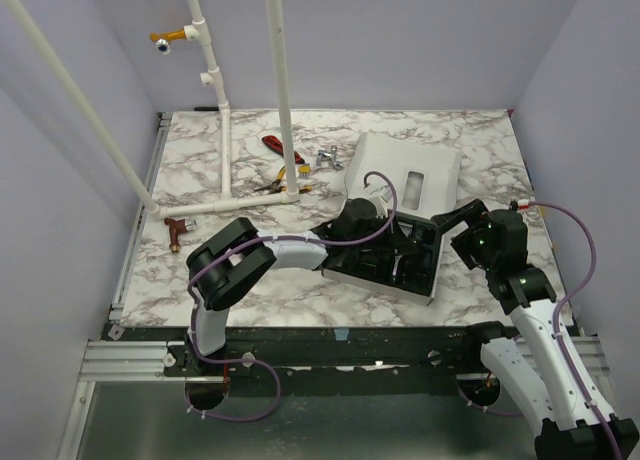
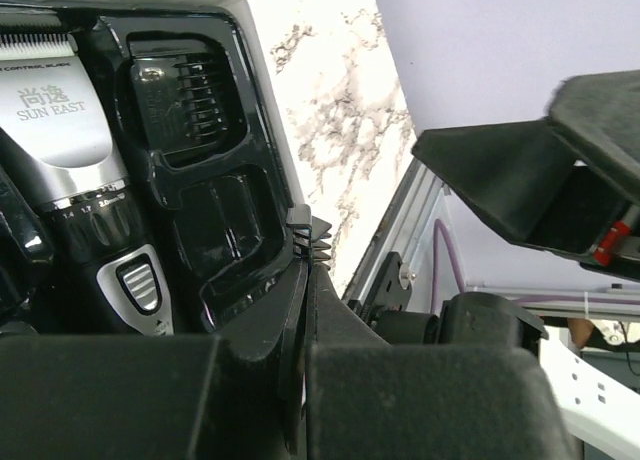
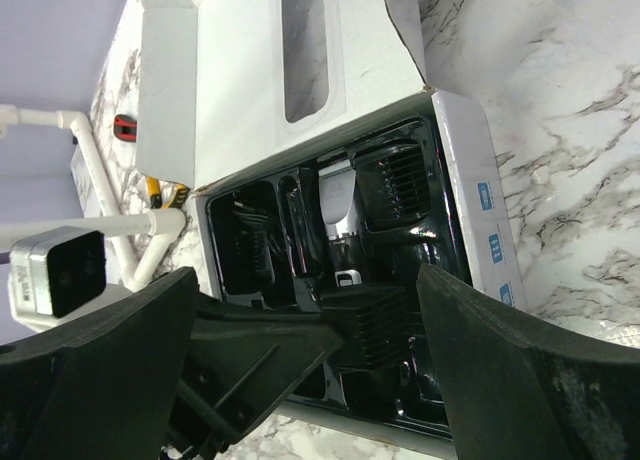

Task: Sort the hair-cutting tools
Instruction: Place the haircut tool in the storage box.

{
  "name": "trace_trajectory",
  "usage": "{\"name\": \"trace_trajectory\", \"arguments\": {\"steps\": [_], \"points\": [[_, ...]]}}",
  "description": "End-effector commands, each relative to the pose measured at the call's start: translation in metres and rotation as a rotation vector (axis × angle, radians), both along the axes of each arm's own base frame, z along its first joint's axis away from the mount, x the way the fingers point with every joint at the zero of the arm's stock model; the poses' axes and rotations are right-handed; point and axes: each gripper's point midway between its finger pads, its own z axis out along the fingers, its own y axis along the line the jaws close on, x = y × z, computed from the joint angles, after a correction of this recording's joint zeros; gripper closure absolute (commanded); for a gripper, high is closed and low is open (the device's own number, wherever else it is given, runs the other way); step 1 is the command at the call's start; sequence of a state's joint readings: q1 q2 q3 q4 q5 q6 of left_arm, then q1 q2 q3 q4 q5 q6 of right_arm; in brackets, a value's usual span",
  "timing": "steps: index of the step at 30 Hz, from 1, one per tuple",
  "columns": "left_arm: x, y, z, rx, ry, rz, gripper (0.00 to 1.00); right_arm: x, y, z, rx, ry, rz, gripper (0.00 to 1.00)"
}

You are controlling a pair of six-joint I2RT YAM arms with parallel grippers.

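Pointing blade-first at lid (image 3: 230, 100), clipper (image 2: 70, 140), left end effector (image 2: 305, 280) clamping guard (image 2: 308, 232), right end effector (image 3: 305, 300) apart

Marble-patterned tabletop (image 1: 470, 145), plain lavender walls (image 1: 400, 40), white pipe frame (image 1: 283, 80).

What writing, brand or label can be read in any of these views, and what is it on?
"SUN EAST": on the silver head of the clipper.
"尚逸": directly above it on the same head.
Fine line of print beside the clipper's blade: too small to read.
Embossed mark on the guard seated next to the clipper: too small to read.
Blue labels on the side of the white box: too blurred to read.
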State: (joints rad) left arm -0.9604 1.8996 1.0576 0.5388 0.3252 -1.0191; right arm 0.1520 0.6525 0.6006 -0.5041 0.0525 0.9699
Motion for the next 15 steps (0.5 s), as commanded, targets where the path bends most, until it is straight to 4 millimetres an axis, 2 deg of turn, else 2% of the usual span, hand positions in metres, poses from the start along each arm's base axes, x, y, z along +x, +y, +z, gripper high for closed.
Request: {"name": "trace_trajectory", "arguments": {"steps": [1,15], "points": [[0.006,-0.006,-0.018,0.071,0.002,0.021,1.00,-0.005,0.005,0.003,0.014,0.003,0.019,0.07],[0.018,-0.013,-0.044,0.119,0.089,0.088,1.00,-0.005,0.007,0.002,0.015,0.005,0.023,0.07]]}}
